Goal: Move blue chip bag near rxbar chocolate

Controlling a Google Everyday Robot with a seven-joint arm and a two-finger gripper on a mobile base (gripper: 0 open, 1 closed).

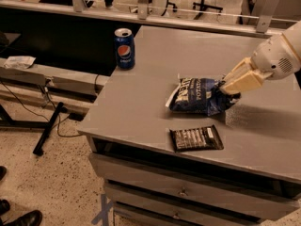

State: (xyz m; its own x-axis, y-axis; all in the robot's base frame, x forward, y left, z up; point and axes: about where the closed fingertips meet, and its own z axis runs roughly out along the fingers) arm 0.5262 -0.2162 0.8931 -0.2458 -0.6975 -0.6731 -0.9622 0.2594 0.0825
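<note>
We are in the carrying step. Our gripper (231, 86) sits over the right half of the grey table (136, 105), reaching in from the right edge of the view. Its fingers look pinched together on the crumpled right end of the blue chip bag (195, 95), with nothing else in their hold. The bag lies stretched out to the left of the gripper, lettering up, near the middle of the tabletop. We cannot tell whether its far end rests on the surface or hangs just clear of it.

The rxbar chocolate (196, 138) lies flat near the front edge of the table, directly in front of the bag and apart from it, with a strip of bare tabletop between the two. The Pepsi can (124, 48) stands upright at the back left corner, well away from both.

As we judge it, the bag is already close to the bar. What remains is a short pull toward the front edge, stopping beside the bar rather than on top of it, and then a release.
</note>
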